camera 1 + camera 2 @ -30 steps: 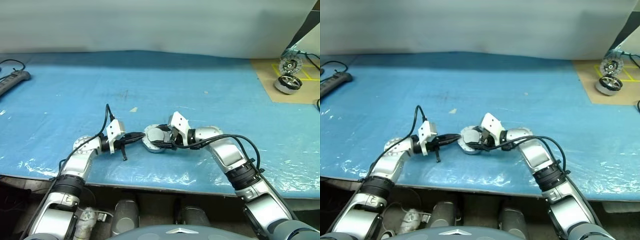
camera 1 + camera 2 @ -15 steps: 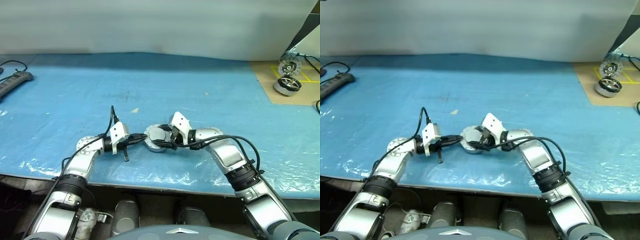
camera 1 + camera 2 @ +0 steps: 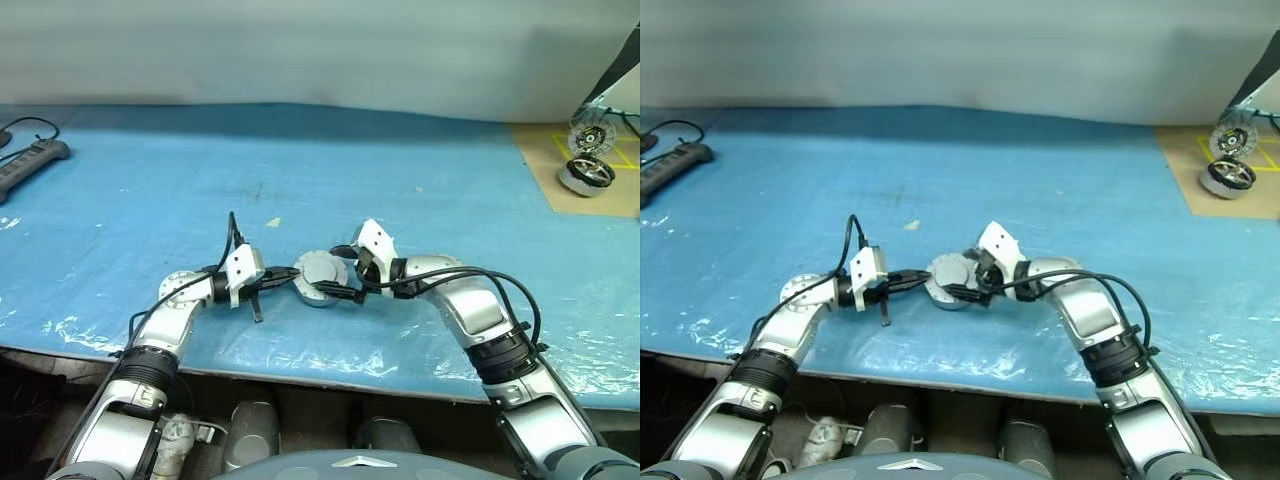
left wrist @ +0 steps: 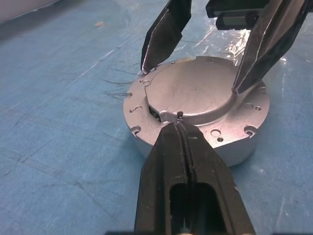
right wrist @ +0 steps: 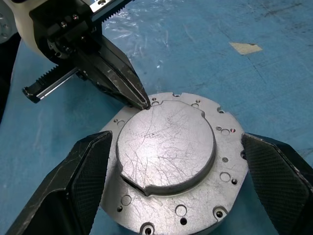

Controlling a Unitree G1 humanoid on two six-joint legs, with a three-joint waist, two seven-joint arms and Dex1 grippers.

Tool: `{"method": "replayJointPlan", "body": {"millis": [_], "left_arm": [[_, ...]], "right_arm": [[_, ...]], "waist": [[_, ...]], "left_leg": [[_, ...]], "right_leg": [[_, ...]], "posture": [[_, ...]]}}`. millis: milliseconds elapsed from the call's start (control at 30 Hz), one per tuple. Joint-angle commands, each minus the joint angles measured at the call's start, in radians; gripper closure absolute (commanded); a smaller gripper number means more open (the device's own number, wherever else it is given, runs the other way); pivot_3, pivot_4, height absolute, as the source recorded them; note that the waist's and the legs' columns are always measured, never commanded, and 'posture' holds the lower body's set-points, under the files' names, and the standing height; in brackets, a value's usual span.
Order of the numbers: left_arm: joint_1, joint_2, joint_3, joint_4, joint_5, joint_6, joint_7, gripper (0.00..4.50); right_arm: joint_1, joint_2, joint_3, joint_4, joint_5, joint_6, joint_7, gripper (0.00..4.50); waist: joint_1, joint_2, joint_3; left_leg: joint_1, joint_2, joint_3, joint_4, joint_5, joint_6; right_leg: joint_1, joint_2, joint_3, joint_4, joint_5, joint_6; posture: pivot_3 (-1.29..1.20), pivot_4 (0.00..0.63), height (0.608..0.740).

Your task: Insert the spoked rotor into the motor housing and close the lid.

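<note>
Resting on a blue plastic-covered table, the motor housing is sitting with its lid on, plain grey face up.

Nearest, the left gripper is pressing its closed fingertips against the lid's edge, while the right gripper is straddling the housing with fingers spread wide, touching neither side. Farther off, a power strip is lying at the left edge, and other metal parts are sitting on a brown board at the far right.

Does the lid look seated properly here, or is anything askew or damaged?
The lid lies plain face up on the motor housing and looks level, though its face is scratched. One dark gap shows at its rim by the closed left gripper. The right gripper straddles the housing, jaws open.
</note>
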Motion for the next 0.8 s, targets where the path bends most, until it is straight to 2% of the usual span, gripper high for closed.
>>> {"method": "replayJointPlan", "body": {"millis": [33, 100, 167, 233, 567, 667, 800], "left_arm": [[0.016, -0.005, -0.059, 0.002, 0.044, 0.043, -0.003, 4.5], [0.015, -0.002, -0.06, -0.003, 0.042, 0.049, -0.005, 4.5], [0.01, 0.0, -0.061, 0.001, 0.046, 0.049, -0.003, 4.5], [0.006, 0.002, -0.063, 0.006, 0.049, 0.047, -0.004, 4.5], [-0.017, 0.013, -0.062, -0.006, 0.037, 0.076, -0.004, 4.5], [-0.027, 0.02, -0.058, -0.003, 0.035, 0.082, -0.008, 4.5], [-0.021, 0.024, -0.059, -0.014, 0.035, 0.085, -0.003, 4.5]], "right_arm": [[-0.049, 0.01, -0.074, -0.071, 0.113, 0.083, 0.027, 0.01], [-0.07, 0.028, -0.129, -0.109, 0.18, 0.129, 0.015, 0.01], [-0.075, 0.037, -0.169, -0.135, 0.232, 0.177, 0.0, 0.01], [-0.064, 0.037, -0.204, -0.151, 0.283, 0.253, -0.02, 0.01], [0.147, 0.015, -0.491, -0.067, 0.443, 0.505, -0.197, 0.01], [0.217, -0.007, -0.505, -0.117, 0.455, 0.498, -0.196, 0.01], [0.258, 0.036, -0.473, -0.138, 0.485, 0.521, -0.222, 0.01]], "waist": [[-0.001, 0.0, 0.0], [-0.003, 0.0, 0.0], [-0.005, 0.0, 0.0], [-0.005, 0.0, 0.0], [-0.004, 0.0, 0.001], [-0.005, 0.001, 0.0], [-0.008, 0.001, 0.0]], "left_leg": [[-0.003, 0.0, 0.0, 0.0, 0.0, 0.0], [-0.014, 0.0, 0.0, 0.002, 0.0, 0.0], [-0.025, 0.001, 0.001, 0.006, 0.002, -0.003], [-0.028, 0.002, 0.0, 0.006, 0.003, -0.003], [-0.027, 0.002, 0.0, 0.009, 0.002, -0.003], [-0.026, 0.003, 0.0, 0.009, 0.003, -0.003], [-0.025, 0.003, 0.0, 0.009, 0.002, -0.003]], "right_leg": [[-0.004, 0.0, 0.0, 0.001, 0.0, -0.001], [-0.015, 0.0, 0.0, 0.004, 0.005, -0.008], [-0.025, 0.001, -0.001, 0.011, 0.005, -0.008], [-0.029, 0.002, -0.002, 0.012, 0.005, -0.008], [-0.026, 0.002, -0.003, 0.011, 0.005, -0.008], [-0.026, 0.002, -0.003, 0.011, 0.005, -0.008], [-0.025, 0.002, -0.003, 0.011, 0.005, -0.008]], "posture": [[0.0, 0.15, 0.74], [0.0, 0.15, 0.74], [0.0, 0.15, 0.74], [0.0, 0.15, 0.74], [0.0, 0.15, 0.74], [0.0, 0.15, 0.74], [0.0, 0.15, 0.74]]}}
